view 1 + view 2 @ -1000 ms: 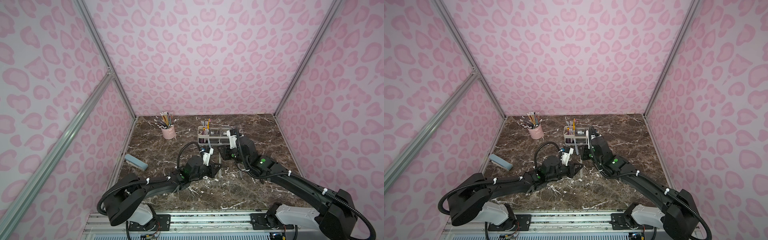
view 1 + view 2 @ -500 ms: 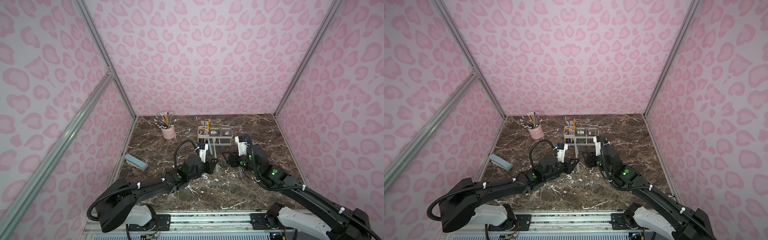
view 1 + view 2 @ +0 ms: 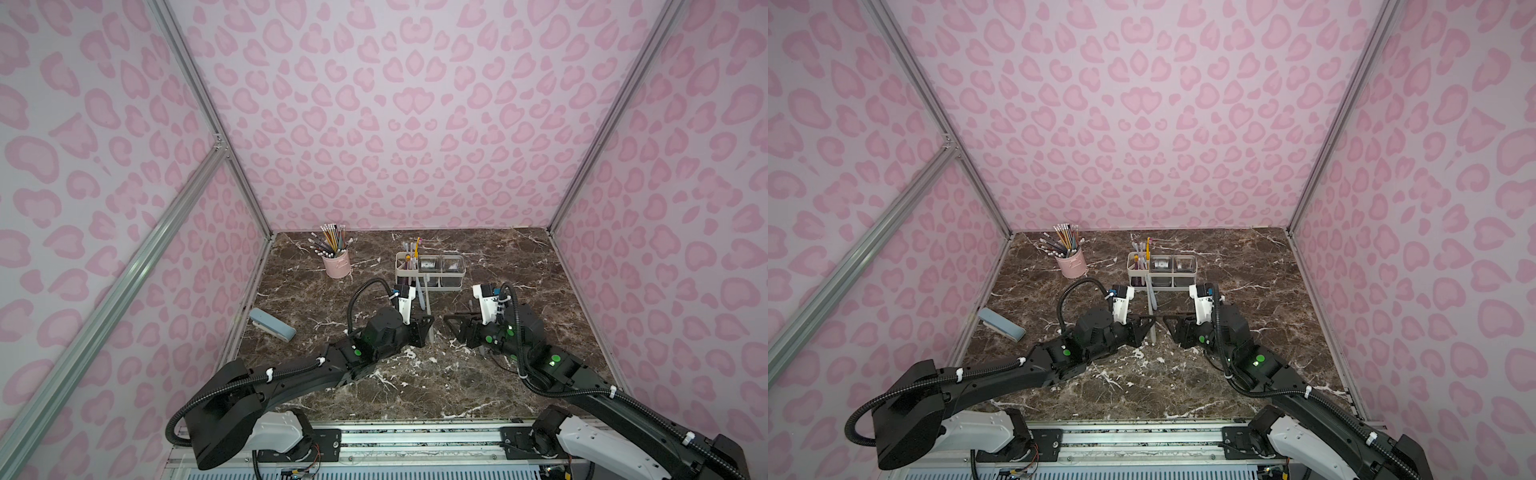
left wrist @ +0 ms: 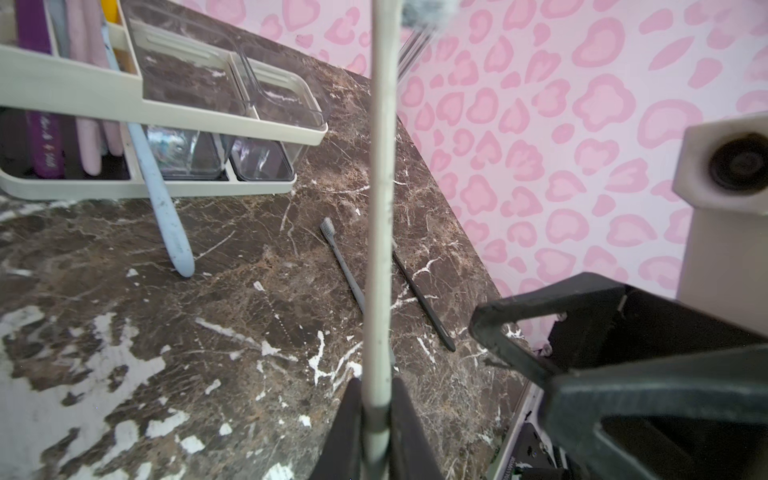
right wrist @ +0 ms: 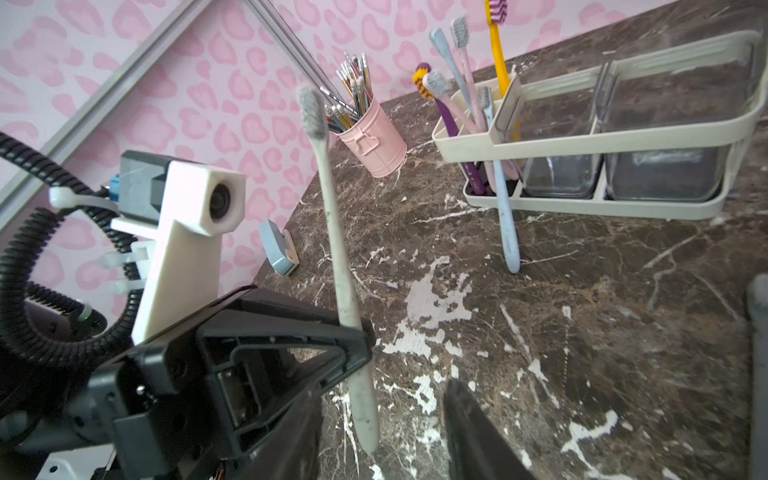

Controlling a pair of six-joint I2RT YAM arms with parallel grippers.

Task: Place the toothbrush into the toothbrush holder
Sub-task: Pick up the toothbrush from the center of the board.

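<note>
A pale grey-white toothbrush [image 4: 380, 166] stands upright with its bristles up [image 5: 311, 112], and my left gripper [image 4: 376, 384] is shut on its lower handle. In both top views this gripper [image 3: 428, 328] [image 3: 1148, 326] hovers over the table in front of the toothbrush holder [image 3: 432, 277] [image 3: 1160, 276]. The holder [image 5: 582, 137] is a white frame with two clear cups, and several toothbrushes stand in its slot end. My right gripper [image 5: 384, 386] is open. It faces the left one from the right [image 3: 451, 324], beside the handle's tip and apart from it.
A light blue toothbrush [image 4: 162, 199] [image 5: 507, 224] leans on the holder's front. On the table lie a grey toothbrush [image 4: 340, 262] and a black one [image 4: 419, 295]. A pink pencil cup [image 3: 336, 264] stands at the back left, and a blue-grey case [image 3: 272, 324] lies by the left wall.
The right gripper's jaws have widened, and the right arm has drawn back from near the holder toward the front right. The left gripper still holds the toothbrush upright.
</note>
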